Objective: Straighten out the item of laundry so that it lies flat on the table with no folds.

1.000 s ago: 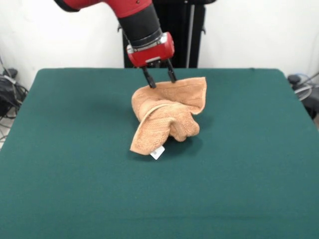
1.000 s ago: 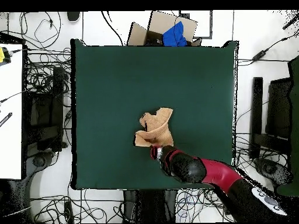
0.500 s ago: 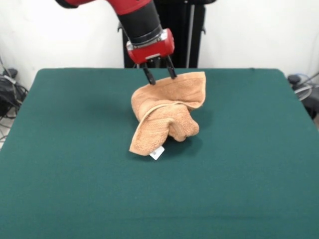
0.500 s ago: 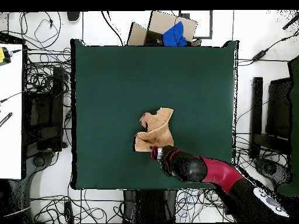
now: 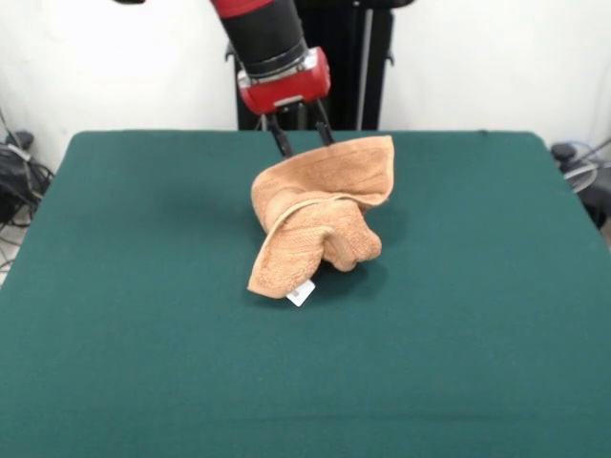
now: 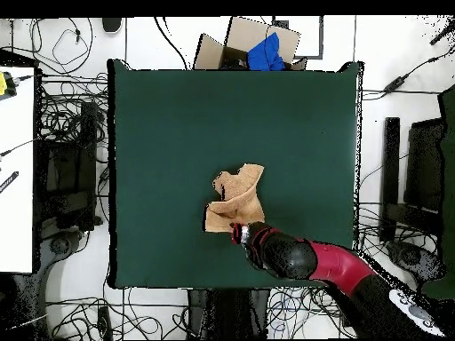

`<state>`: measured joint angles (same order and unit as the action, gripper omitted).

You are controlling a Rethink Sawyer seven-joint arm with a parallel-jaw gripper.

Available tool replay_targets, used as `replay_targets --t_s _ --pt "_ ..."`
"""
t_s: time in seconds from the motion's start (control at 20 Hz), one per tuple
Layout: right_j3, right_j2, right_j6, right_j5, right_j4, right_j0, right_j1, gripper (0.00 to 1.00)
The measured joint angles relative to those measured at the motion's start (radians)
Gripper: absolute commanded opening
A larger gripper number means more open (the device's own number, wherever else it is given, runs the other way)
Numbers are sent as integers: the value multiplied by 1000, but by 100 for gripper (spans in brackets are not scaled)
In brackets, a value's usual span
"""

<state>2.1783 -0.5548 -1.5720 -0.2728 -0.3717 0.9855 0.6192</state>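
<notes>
- We see the towel (image 5: 320,221) lying crumpled near the middle of the worktop (image 5: 124,363), a little toward the robot's side; in the overhead view the towel (image 6: 236,199) sits slightly below centre of the green rectangle (image 6: 178,124).
- The cloth is orange-tan terry with a nubby, looped pile. It is bunched into a rounded, bulging mound with deep folds.
- A flat woven band runs along a curved fold across the front of the mound, smoother than the pile around it.
- One flap stands raised at the far side, forming a broad, roughly rectangular sheet with a hemmed top edge that slopes toward a corner on the right of the front view.
- A small white tag (image 5: 302,293) pokes out at the lowest near corner, resting on the worktop.
- The worktop is a large rectangle with a dark green, matte, felt-like surface, far bigger than the towel.
- The end effector (image 5: 299,139) has two thin dark fingers under a glossy red housing on a black ribbed wrist. The fingers stand spread apart, their tips at the raised flap's upper left edge; we cannot tell whether they touch the cloth.
- In the overhead view the arm (image 6: 302,258) reaches in from the lower right, its tip just beside the towel's near edge.
</notes>
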Motion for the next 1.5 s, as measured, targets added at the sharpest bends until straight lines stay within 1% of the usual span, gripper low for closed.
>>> replay_targets --t_s 0.4,0.6,0.7,0.9,1.05,1.2,1.35,1.5 --pt "6 -4 0 -32 7 0 -1 100" --pt "5 -20 0 -47 7 7 -23 100" --pt "3 -42 0 -71 5 11 -61 100" --pt "-13 -81 0 -148 -28 10 -121 100" --pt "-24 -103 4 -204 -52 10 -151 100" --pt "-40 -142 27 -291 -80 12 -191 100" --pt "-48 -172 62 -340 -102 14 -215 100" --pt "-52 -196 107 -360 -129 15 -232 100"
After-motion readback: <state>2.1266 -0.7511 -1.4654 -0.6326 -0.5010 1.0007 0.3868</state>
